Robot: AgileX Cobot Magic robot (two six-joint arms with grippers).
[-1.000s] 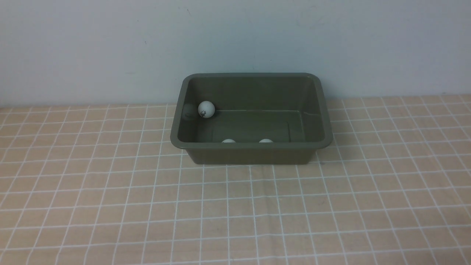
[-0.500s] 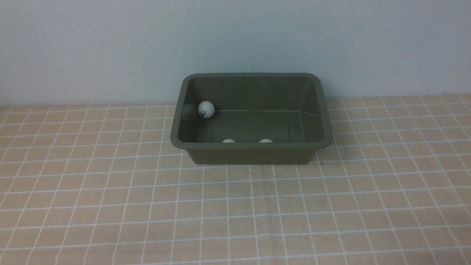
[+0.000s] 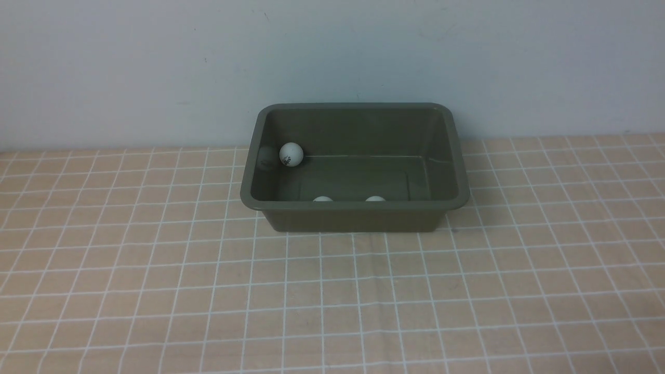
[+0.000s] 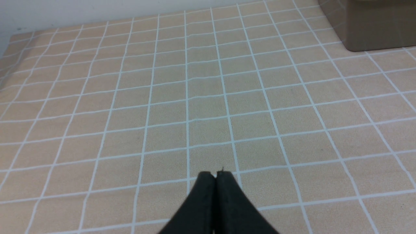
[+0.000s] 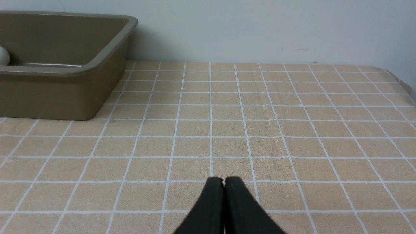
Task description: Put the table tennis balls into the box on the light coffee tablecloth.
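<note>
The olive-green box [image 3: 355,212] stands on the light coffee tablecloth [image 3: 332,291] at the back, against the wall. Three white table tennis balls show inside it: one with a dark mark [image 3: 291,154] at the far left corner, and two [image 3: 322,199] [image 3: 375,198] just peeking over the near rim. A fourth ball is not visible. The box also shows in the left wrist view [image 4: 373,26] and the right wrist view [image 5: 65,94], where a ball's edge [image 5: 4,56] shows. My left gripper [image 4: 215,174] and right gripper [image 5: 223,179] are shut and empty, low over bare cloth, away from the box.
A pale wall runs behind the box. The cloth's edge shows at the far corner in the left wrist view [image 4: 9,39] and in the right wrist view [image 5: 399,81]. Neither arm appears in the front view.
</note>
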